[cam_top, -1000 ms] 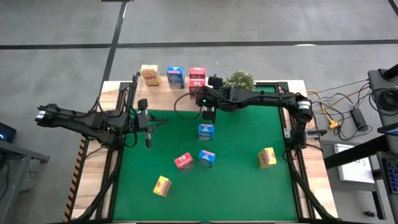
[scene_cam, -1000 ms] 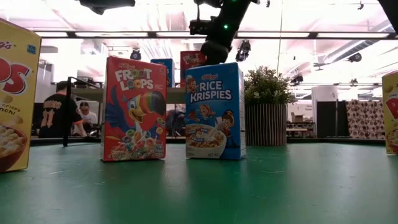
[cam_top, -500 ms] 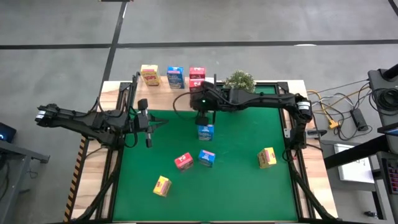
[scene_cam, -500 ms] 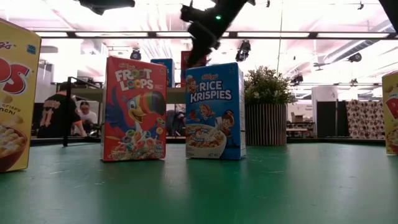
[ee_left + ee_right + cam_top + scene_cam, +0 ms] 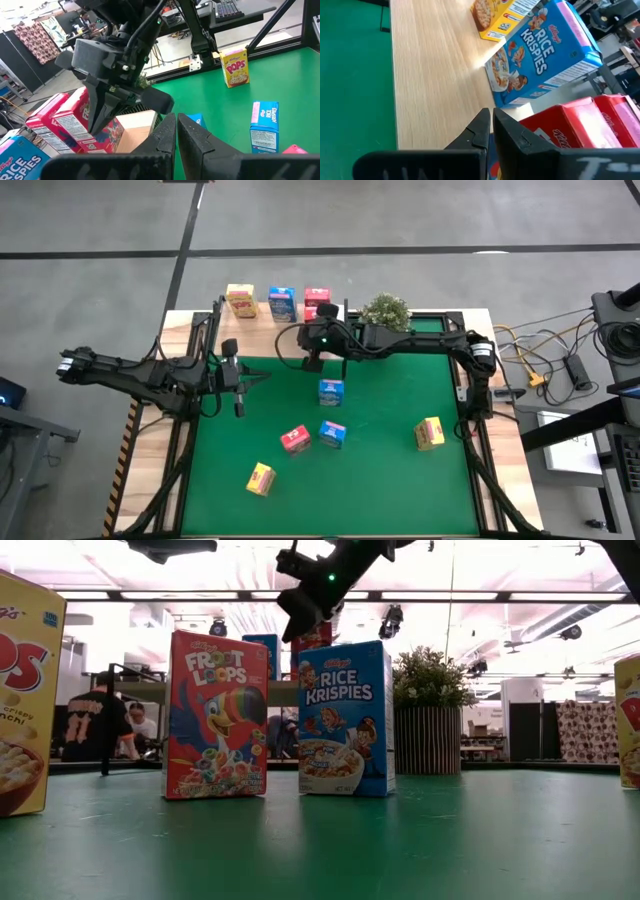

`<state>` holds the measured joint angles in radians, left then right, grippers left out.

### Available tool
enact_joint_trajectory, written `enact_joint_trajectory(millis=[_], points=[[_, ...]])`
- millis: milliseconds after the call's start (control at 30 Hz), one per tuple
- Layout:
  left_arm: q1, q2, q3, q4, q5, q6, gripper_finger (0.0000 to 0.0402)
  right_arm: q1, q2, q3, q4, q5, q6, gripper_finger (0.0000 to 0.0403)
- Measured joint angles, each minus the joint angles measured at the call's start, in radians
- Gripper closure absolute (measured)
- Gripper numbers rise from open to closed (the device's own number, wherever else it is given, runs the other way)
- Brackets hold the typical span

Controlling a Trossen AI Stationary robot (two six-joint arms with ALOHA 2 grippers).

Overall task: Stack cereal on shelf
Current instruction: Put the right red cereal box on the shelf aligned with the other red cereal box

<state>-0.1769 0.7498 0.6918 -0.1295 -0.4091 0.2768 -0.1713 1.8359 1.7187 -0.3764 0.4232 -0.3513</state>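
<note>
The light-wood shelf (image 5: pixel 262 316) stands at the table's far edge. On its board rest a yellow cereal box (image 5: pixel 240 300), a blue one (image 5: pixel 282 303) and two pink-red ones (image 5: pixel 317 300). Several more boxes stand on the green mat (image 5: pixel 400 470): blue (image 5: pixel 331 391), blue (image 5: pixel 332 434), pink-red (image 5: pixel 296 439), yellow (image 5: pixel 260 478) and yellow (image 5: pixel 429 433). My right gripper (image 5: pixel 490 117) is shut on nothing. It hangs at the shelf's front edge beside the pink-red boxes (image 5: pixel 575 125), pointing along the shelf. My left gripper (image 5: pixel 175 135) waits shut over the mat's left part.
A small potted plant (image 5: pixel 385 310) stands at the shelf's right end. In the low view the Froot Loops box (image 5: pixel 216 715) and the Rice Krispies box (image 5: pixel 346 720) stand mid-mat, and yellow boxes show at both edges. A black frame borders the table. People sit in the room behind.
My right gripper has moved a short way from its spot near the pink-red boxes. It has gone toward the table's left, along the shelf's front, and turned a little, still slanting down. It has stayed shut. No box has moved.
</note>
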Motion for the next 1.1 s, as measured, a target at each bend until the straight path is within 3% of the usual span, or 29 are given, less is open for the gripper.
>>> enact_joint_trajectory(millis=[700,1100], points=[[0.0,0.0,0.0,0.002,0.0,0.0,0.0402,-0.014,-0.002,-0.002,-0.014,0.023,-0.006,0.039],[0.0,0.0,0.0,0.002,0.0,0.0,0.0402,0.008,-0.025,0.009,-0.271,0.033,0.032,0.039]])
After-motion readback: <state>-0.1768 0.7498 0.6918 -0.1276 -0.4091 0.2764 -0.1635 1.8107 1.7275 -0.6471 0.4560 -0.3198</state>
